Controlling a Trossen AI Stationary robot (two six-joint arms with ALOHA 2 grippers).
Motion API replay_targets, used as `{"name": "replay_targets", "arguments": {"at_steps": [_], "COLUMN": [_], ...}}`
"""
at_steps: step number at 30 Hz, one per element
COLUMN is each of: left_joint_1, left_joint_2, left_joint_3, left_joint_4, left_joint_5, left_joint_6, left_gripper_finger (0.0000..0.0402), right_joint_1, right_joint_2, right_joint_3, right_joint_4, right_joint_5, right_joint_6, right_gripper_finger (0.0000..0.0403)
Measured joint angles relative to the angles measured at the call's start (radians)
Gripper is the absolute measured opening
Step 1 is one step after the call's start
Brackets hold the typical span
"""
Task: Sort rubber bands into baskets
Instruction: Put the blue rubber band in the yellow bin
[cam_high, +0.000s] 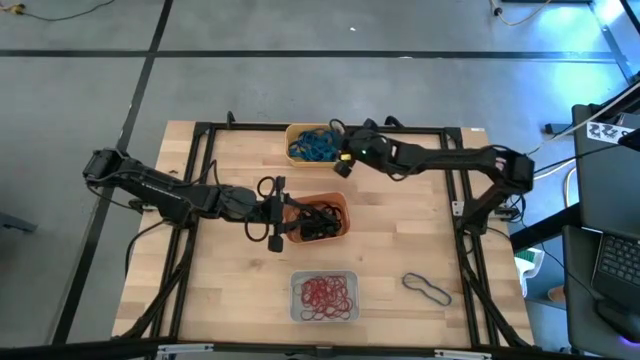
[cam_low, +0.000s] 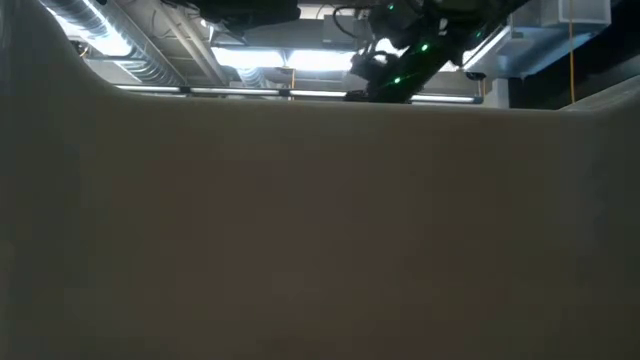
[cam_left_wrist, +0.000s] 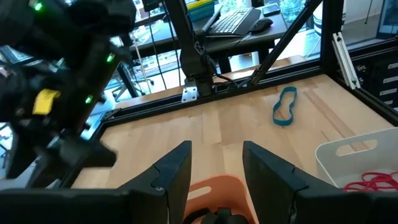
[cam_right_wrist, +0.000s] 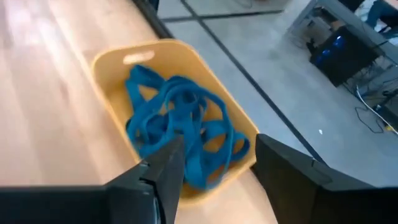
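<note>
Right wrist view: right end effector (cam_right_wrist: 214, 168), fingers wide, hovers above blue bands (cam_right_wrist: 180, 127) in yellow basket (cam_right_wrist: 112, 62).

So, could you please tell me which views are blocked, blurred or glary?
Low view: a blurred pale surface fills most of it; ceiling lights and a robot arm show above. High view: bluish glare on the floor at top right. Right wrist view: the yellow basket is soft, its far end washed out.

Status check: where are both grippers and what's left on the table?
Right gripper open over yellow basket of blue bands. Left gripper open over orange basket. One blue band loose on table; nothing blocking.
</note>
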Motion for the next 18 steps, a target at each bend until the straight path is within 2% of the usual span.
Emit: {"name": "replay_targets", "arguments": {"at_steps": [7,13,18], "left_joint_1": [0.0,0.0,0.0], "left_joint_2": [0.0,0.0,0.0], "left_joint_3": [0.0,0.0,0.0], "left_joint_4": [0.0,0.0,0.0], "left_joint_5": [0.0,0.0,0.0], "left_joint_6": [0.0,-0.001,-0.006], "left_gripper_finger": [0.0141,0.0141,0.0141], "right_joint_1": [0.118,0.263,0.395], "right_joint_2": [-0.161,-0.299,-0.343], "right_joint_3": [0.0,0.0,0.0], "right_joint_4": [-0.316,-0.602,-0.766], "right_joint_5": [-0.02,-0.142,-0.203], "right_joint_6": [0.102,0.268,0.396], "right_gripper_finger": [0.0197,0.0198,0.0198]}}
